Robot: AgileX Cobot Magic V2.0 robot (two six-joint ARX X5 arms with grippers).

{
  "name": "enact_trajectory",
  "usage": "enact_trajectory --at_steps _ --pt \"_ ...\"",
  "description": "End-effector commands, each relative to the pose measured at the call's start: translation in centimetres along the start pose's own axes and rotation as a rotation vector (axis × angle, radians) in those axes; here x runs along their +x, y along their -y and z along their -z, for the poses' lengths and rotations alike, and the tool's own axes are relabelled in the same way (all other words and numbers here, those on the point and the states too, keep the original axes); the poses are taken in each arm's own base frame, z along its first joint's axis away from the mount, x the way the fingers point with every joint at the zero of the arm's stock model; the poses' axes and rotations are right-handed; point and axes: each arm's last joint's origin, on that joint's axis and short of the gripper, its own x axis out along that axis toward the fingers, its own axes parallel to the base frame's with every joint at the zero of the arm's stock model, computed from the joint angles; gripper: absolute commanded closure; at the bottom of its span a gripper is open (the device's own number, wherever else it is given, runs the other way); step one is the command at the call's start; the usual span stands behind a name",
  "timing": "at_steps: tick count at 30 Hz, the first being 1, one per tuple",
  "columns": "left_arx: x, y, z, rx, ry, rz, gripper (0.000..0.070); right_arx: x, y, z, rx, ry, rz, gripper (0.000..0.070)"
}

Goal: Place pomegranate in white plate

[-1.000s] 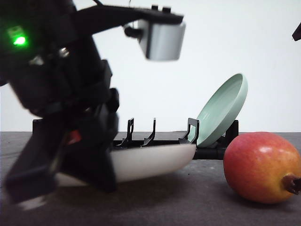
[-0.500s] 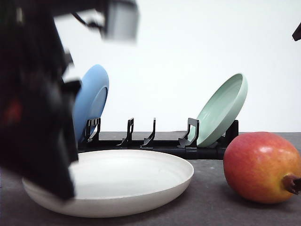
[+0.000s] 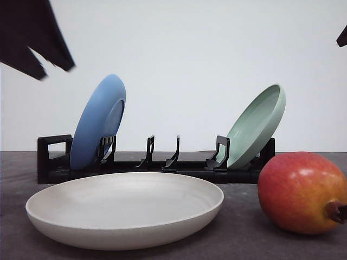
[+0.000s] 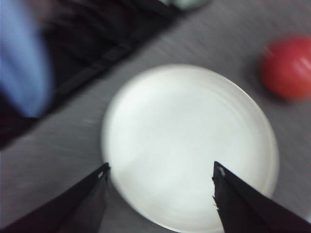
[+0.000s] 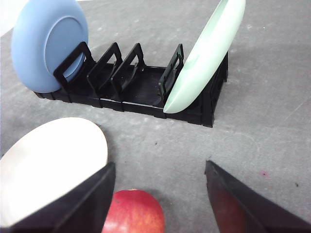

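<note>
The white plate point(image 3: 124, 211) lies flat on the dark table in front of the rack. To its right rests the pomegranate point(image 3: 301, 192), red with a yellow blush, its crown stub pointing right. My left gripper point(image 4: 160, 174) hovers open above the white plate point(image 4: 189, 145) with nothing between its fingers, and the pomegranate point(image 4: 287, 68) sits off beyond the plate. My right gripper point(image 5: 158, 172) is open above the table. The pomegranate point(image 5: 133, 211) lies under its gap, close to one finger, and the white plate point(image 5: 48, 160) is beside it.
A black dish rack point(image 3: 152, 162) stands behind the plate, holding a blue plate point(image 3: 100, 122) at its left end and a pale green plate point(image 3: 257, 125) at its right end. Part of my left arm point(image 3: 32, 38) hangs at the upper left.
My left arm has lifted up and to the left, away from the white plate, uncovering the blue plate and the rack. The plate now lies flat. The pomegranate has not moved.
</note>
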Motion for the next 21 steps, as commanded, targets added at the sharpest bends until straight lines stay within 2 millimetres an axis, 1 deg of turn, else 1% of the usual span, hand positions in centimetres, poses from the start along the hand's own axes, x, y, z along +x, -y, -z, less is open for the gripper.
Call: enact_trajectory --at_steps 1,4,9,12,17,21 --pt "-0.5 -0.9 -0.5 -0.046 0.031 -0.037 0.0305 -0.2 -0.2 -0.5 -0.006 0.019 -0.010 0.0329" --pt "-1.1 -2.7 -0.3 -0.115 0.053 -0.109 0.0305 -0.2 -0.2 -0.5 -0.002 0.017 -0.018 0.0329" --pt "-1.5 -5.0 0.1 -0.211 0.100 -0.111 0.0306 -0.2 -0.3 -0.4 0.035 -0.002 -0.063 0.0329" --pt "-1.5 -6.1 0.8 -0.271 0.114 -0.134 0.0306 -0.2 -0.3 -0.2 0.093 -0.028 -0.073 0.0329" --pt "-2.3 -7.0 1.6 -0.325 0.138 -0.208 0.0306 -0.5 -0.5 0.2 0.186 -0.119 -0.064 0.0321" --pt "-3.4 -7.0 1.7 -0.338 0.180 -0.252 0.0306 -0.8 -0.9 -0.2 0.209 -0.219 -0.053 0.0309"
